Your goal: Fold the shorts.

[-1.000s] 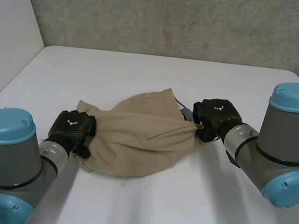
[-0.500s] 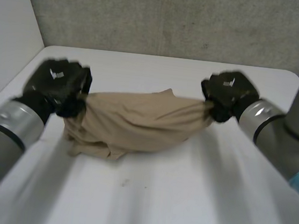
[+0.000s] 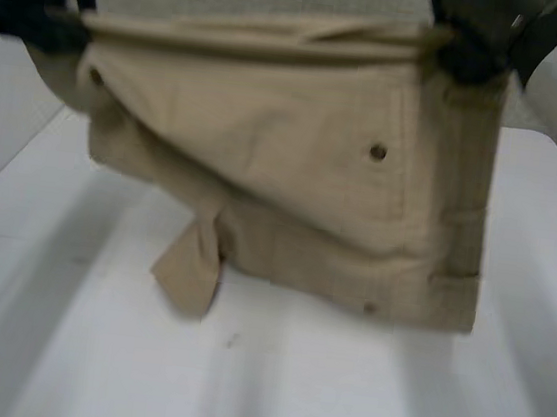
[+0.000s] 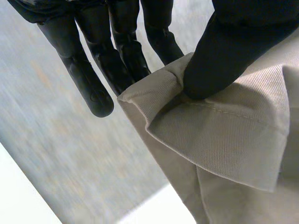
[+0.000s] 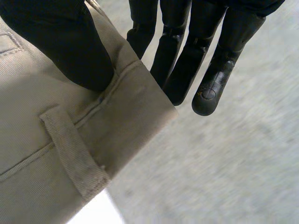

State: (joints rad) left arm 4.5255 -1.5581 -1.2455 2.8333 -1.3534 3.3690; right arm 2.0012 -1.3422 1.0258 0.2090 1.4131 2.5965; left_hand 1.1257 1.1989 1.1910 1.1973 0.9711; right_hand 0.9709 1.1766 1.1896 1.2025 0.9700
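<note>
Head view: the shorts (image 3: 291, 190) hang above the table (image 3: 357, 399), their top edge stretched between the left hand (image 3: 35, 5) and the right hand (image 3: 474, 35), one at each upper corner. A loose flap (image 3: 189, 271) dangles closest to the table. If it lands first, it could tuck under and spoil the fold.

Left wrist view: the thumb clamps the corner against straight fingers, but only a small bite of cloth is caught. A hard pull might slip it free.

Right wrist view: the thumb pinches the waistband end against the fingers, just past a belt loop (image 5: 70, 154), and this looks firmer. Uneven tension between the hands would lay the shorts skewed on the table.
</note>
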